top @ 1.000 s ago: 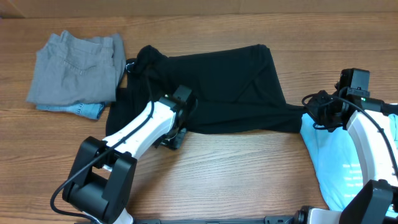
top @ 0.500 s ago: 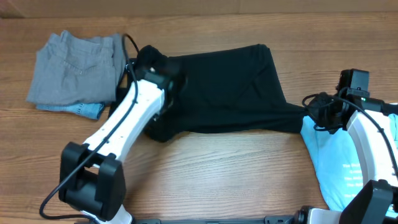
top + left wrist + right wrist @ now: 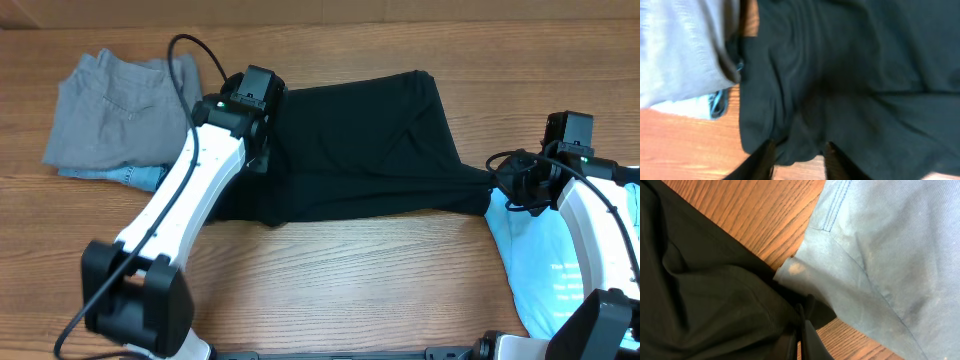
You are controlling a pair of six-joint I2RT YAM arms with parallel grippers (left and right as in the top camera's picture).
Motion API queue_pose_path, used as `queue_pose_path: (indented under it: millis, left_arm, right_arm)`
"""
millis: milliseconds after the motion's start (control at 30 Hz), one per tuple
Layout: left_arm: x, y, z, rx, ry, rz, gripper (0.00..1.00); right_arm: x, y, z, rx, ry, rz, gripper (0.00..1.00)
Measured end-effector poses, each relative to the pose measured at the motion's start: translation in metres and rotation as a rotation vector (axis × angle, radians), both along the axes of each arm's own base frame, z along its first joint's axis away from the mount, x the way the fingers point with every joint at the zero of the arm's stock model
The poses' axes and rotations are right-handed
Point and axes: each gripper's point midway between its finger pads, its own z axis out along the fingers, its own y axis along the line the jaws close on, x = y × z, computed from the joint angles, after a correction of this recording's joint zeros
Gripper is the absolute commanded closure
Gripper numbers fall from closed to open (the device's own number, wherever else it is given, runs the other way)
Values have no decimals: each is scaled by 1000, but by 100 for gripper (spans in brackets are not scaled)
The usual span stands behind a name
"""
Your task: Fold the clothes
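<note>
The black shirt (image 3: pixel 360 140) lies spread across the middle of the table, its left part doubled over. My left gripper (image 3: pixel 260 150) hangs above the shirt's left end. In the left wrist view its fingers (image 3: pixel 762 161) stand apart, and the black shirt's (image 3: pixel 840 75) front edge lies below them, ungripped. At the shirt's right corner my right gripper (image 3: pixel 505 182) is shut, pinching black cloth (image 3: pixel 715 295) between closed fingertips (image 3: pixel 805 330). A light-blue tee (image 3: pixel 545 270) with white print lies under the right arm.
Folded grey trousers (image 3: pixel 120 110) sit at the far left on a denim piece (image 3: pixel 145 178), touching the shirt's left edge. Bare wood table (image 3: pixel 350 280) runs along the front. The left arm (image 3: pixel 170 210) crosses the shirt's left side.
My left gripper has travelled from the shirt's front edge to its back left, then parted its jaws. The right gripper has stayed put.
</note>
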Motion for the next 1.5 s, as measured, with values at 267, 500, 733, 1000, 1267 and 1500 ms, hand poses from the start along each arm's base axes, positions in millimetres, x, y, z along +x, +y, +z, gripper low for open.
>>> queue_pose_path:
  millis: [267, 500, 733, 1000, 1267, 1500]
  left_arm:
    - [-32, 1, -39, -43, 267, -89, 49]
    - [-53, -95, -54, -142, 254, -389, 53]
    - [-89, -92, -102, -120, 335, -434, 70]
    - [-85, -80, -113, -51, 303, -436, 45]
    - [-63, -85, -123, -49, 176, -435, 59]
    - [-74, -76, -118, -25, 233, -400, 60]
  right_arm:
    - [2, -1, 1, -3, -8, 0, 95]
    - [2, -1, 1, -5, -10, -1, 94]
    - [2, -1, 1, -5, -10, -1, 94]
    - [4, -1, 1, -6, -15, -1, 94]
    - [4, -1, 1, -6, -16, 0, 94]
    - [2, -1, 1, -4, -7, -1, 94]
